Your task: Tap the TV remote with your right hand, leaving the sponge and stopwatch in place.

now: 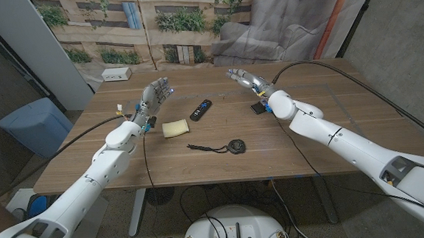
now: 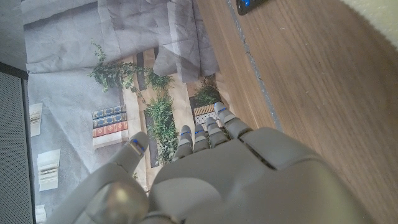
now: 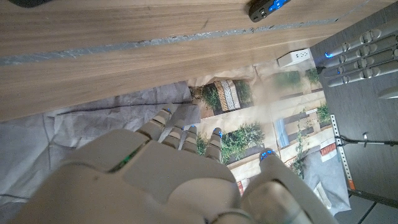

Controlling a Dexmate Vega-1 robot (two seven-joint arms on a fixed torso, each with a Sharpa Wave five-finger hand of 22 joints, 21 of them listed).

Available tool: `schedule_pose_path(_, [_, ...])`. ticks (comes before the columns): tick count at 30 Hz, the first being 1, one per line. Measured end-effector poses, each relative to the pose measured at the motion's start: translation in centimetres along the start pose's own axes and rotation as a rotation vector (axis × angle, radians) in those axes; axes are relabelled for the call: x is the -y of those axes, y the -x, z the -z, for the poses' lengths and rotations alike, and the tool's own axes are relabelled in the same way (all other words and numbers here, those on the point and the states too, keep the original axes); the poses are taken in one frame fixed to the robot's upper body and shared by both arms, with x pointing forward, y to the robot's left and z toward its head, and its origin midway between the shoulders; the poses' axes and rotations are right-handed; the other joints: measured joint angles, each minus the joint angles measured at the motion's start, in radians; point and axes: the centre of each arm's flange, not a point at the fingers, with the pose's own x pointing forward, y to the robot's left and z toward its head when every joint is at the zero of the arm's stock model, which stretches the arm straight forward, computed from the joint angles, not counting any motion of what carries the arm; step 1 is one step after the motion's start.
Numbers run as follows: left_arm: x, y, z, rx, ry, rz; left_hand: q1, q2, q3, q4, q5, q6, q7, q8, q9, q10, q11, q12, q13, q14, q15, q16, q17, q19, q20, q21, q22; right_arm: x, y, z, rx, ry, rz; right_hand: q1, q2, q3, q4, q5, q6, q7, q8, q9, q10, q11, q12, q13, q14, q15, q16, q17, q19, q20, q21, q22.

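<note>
A black TV remote (image 1: 201, 109) lies at the table's middle, toward the far side; its end also appears in the left wrist view (image 2: 250, 5) and the right wrist view (image 3: 267, 9). A yellow sponge (image 1: 173, 129) sits just left of it and nearer. A round black stopwatch (image 1: 235, 146) with its cord lies nearer still. My right hand (image 1: 245, 78) is raised to the right of the remote, fingers spread, holding nothing. My left hand (image 1: 155, 94) is raised to the left of the remote and sponge, fingers apart, empty.
The wooden table (image 1: 330, 126) runs wide to both sides. A small black item (image 1: 257, 108) lies beside my right wrist. A white power strip (image 1: 116, 75) sits on the table at the far left corner, and a blue bin (image 1: 35, 124) stands left of the table.
</note>
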Motion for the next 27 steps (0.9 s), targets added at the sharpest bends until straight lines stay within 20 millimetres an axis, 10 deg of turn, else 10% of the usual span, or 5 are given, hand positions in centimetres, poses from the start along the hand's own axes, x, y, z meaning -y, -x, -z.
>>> schedule_pose_path(27, [-0.4,-1.8,0.4,-0.01,0.007,-0.028,0.0,0.0,0.0,0.0,0.0,0.0,0.0,0.0,0.0,0.0,0.0,0.0,0.0,0.0,0.0,0.0,0.0,0.004,-0.004,0.0,0.0,0.1,4.8,5.6,-0.148,-0.353,0.149,-0.021,-0.003,0.0,0.0,0.0,0.011,0.018,0.0,0.0,0.046,0.014,0.0,0.0,0.023,0.002,0.0,-0.006,0.029,0.007,0.0,0.0])
